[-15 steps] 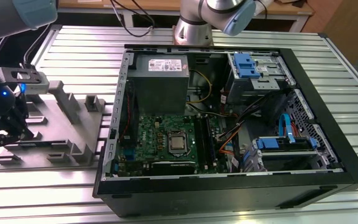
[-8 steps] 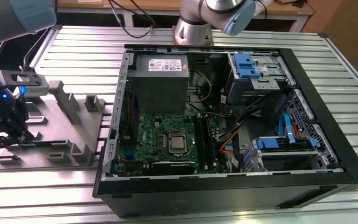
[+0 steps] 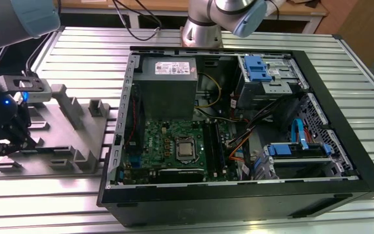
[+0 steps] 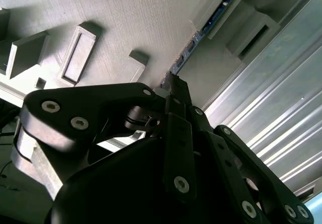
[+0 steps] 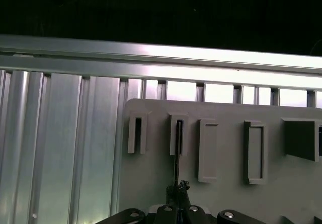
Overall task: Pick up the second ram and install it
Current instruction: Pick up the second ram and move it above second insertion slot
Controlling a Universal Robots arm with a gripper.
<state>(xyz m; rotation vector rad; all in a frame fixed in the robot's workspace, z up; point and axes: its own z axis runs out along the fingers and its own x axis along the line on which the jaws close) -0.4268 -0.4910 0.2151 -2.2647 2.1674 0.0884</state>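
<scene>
Over the grey moulded plastic tray at the exterior view's left, the black gripper appears pinched on the second ram, a long, thin dark stick standing edgewise in its slots, so a straight, untwisted lift should avoid binding.

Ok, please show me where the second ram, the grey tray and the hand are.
second ram (image 5: 176, 158), first wrist view: middle of its thin dark edge.
grey tray (image 5: 151, 183), first wrist view: bare flat surface.
hand (image 4: 176, 85), second wrist view: midway between its fingertips.
</scene>
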